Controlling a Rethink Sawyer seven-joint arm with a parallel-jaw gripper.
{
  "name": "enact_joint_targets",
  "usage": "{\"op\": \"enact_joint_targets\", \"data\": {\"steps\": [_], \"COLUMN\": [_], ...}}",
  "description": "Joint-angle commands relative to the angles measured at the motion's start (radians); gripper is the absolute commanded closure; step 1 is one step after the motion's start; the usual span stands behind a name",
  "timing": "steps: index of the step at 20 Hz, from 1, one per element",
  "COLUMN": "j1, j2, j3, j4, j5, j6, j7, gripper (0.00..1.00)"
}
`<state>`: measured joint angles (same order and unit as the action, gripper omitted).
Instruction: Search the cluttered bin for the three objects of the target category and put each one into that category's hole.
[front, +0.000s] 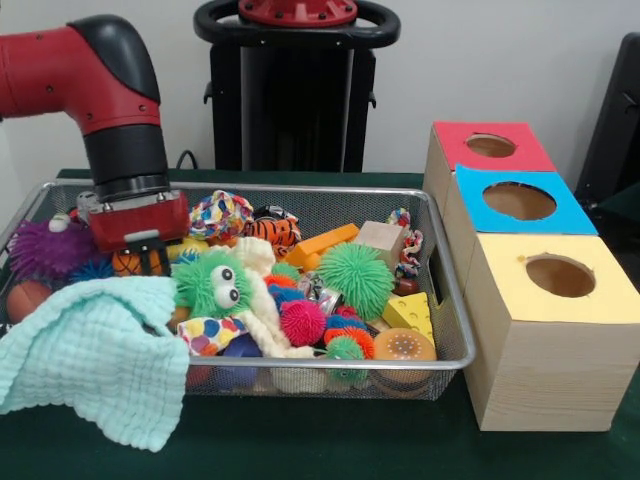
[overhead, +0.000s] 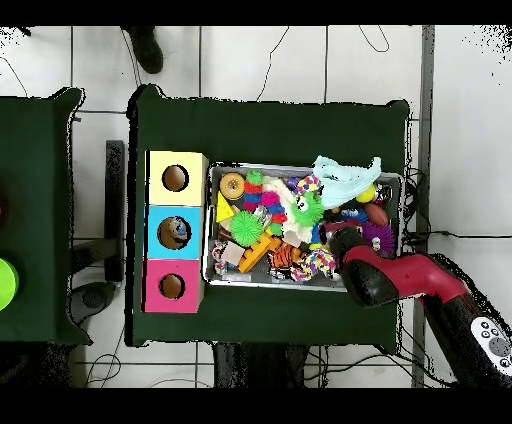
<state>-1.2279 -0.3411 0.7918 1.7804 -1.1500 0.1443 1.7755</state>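
A wire mesh bin (front: 452, 300) (overhead: 280, 168) holds a heap of toys. Among them are a green spiky ball (front: 355, 278), a green furry monster with googly eyes (front: 213, 283), a pink spiky ball (front: 302, 322), a purple spiky ball (front: 40, 248), an orange block (front: 320, 243), a wooden cube (front: 380, 238) and a yellow cheese wedge (front: 410, 312). My gripper (front: 140, 262) (overhead: 336, 238) reaches down into the bin's back left part in the front view, just in front of a small orange ball (front: 128, 264). The clutter hides its tip.
Three wooden boxes with round holes stand beside the bin, topped red (front: 490, 146) (overhead: 172, 287), blue (front: 518, 201) (overhead: 174, 232) and yellow (front: 560, 275) (overhead: 175, 178). A mint cloth (front: 95, 355) (overhead: 345, 180) hangs over the bin's front left rim.
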Motion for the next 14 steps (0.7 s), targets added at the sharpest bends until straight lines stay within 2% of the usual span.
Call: {"op": "enact_joint_targets", "data": {"steps": [1, 5, 9, 10, 14], "j1": [0.053, 0.113, 0.210, 0.255, 0.348], "j2": [-0.010, -0.085, -0.154, -0.168, -0.186], "j3": [0.048, -0.033, -0.178, -0.236, -0.358], "j4": [0.041, 0.026, -0.015, -0.033, -0.069], "j5": [-0.025, -0.053, -0.088, -0.104, -0.095], "j6": [0.093, 0.110, 0.146, 0.165, 0.254], "j7": [-0.188, -0.151, -0.065, -0.023, 0.023], "gripper": [1.00, 1.00, 1.00, 1.00, 1.00]}}
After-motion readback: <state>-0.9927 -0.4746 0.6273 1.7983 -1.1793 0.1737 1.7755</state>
